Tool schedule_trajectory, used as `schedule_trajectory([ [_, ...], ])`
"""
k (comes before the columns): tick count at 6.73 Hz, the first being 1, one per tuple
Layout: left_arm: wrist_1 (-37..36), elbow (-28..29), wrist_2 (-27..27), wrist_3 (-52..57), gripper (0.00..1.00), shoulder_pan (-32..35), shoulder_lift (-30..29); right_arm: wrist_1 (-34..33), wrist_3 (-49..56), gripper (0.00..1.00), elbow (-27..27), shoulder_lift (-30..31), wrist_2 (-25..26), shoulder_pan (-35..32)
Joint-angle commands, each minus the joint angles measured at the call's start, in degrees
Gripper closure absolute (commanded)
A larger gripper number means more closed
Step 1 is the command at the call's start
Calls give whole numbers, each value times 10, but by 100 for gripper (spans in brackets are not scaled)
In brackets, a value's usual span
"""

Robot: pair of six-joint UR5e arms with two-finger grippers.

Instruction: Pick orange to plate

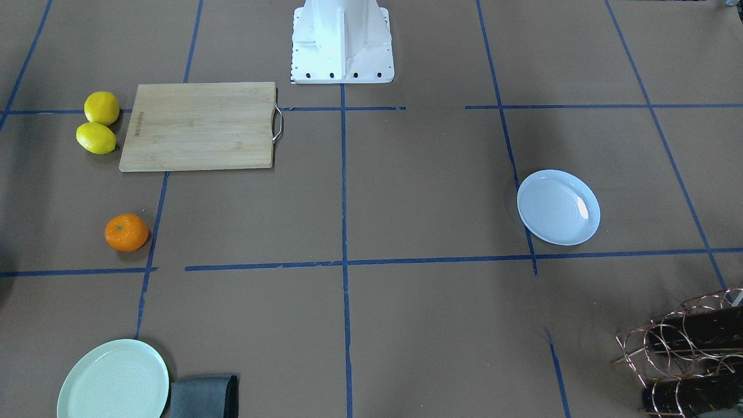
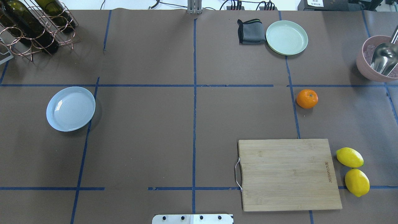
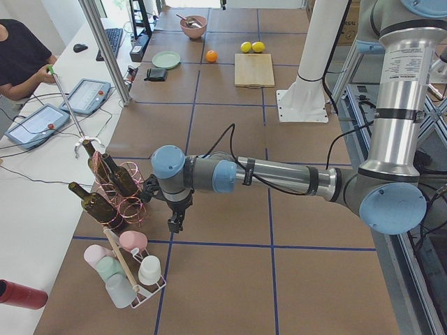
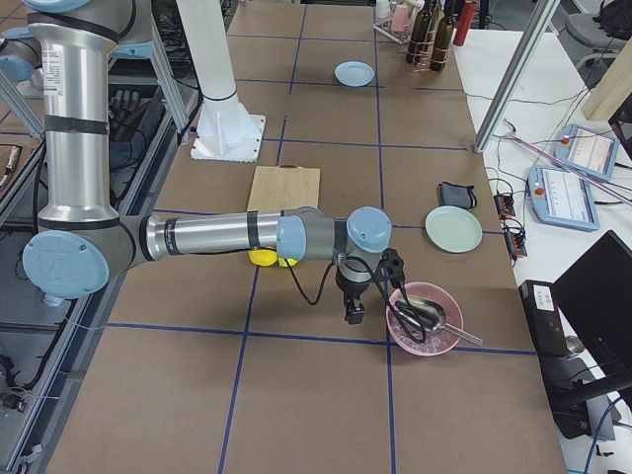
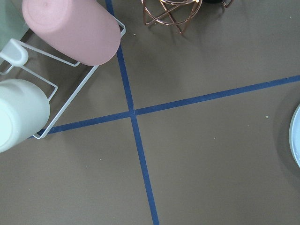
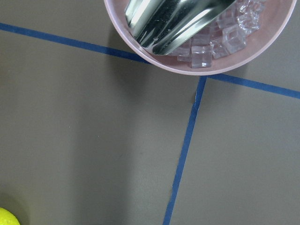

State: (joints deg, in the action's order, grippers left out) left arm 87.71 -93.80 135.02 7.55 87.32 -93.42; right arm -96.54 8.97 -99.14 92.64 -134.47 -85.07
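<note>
The orange (image 1: 126, 232) (image 2: 307, 98) lies alone on the brown table, on my right side beyond the cutting board. The bluish-white plate (image 1: 558, 207) (image 2: 71, 108) sits empty on my left side, far from the orange. My left gripper (image 3: 174, 225) hangs over the table's left end, between the bottle rack and the cup rack; its wrist view catches the plate's edge (image 5: 297, 140). My right gripper (image 4: 354, 314) hovers beside the pink bowl, away from the orange. Both show only in the side views, so whether they are open or shut I cannot tell.
A wooden cutting board (image 2: 289, 174) has two lemons (image 2: 349, 157) beside it. A mint-green plate (image 2: 286, 37) and grey cloth (image 2: 251, 31) lie at the far right. A pink bowl (image 2: 364, 63) holds ice and a scoop. A bottle rack (image 2: 31, 28) stands far left, a cup rack (image 3: 129, 269) past it.
</note>
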Motion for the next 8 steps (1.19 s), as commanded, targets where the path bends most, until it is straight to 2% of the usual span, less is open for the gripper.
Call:
schedule_trajectory([
  [1, -2, -3, -8, -2, 0, -3, -4, 1, 0, 0, 0, -1, 0, 0],
  [4, 11, -3, -5, 4, 0, -4, -9, 2, -1, 0, -2, 2, -1, 0],
  [6, 81, -2, 1, -17, 0, -15, -3, 2, -1, 0, -1, 2, -1, 0],
  [7, 130, -3, 21, -126, 0, -86, -4, 2, -1, 0, -5, 2, -3, 0],
  [8, 208, 5, 18, -250, 0, -135, -3, 2, -1, 0, -9, 3, -6, 0],
])
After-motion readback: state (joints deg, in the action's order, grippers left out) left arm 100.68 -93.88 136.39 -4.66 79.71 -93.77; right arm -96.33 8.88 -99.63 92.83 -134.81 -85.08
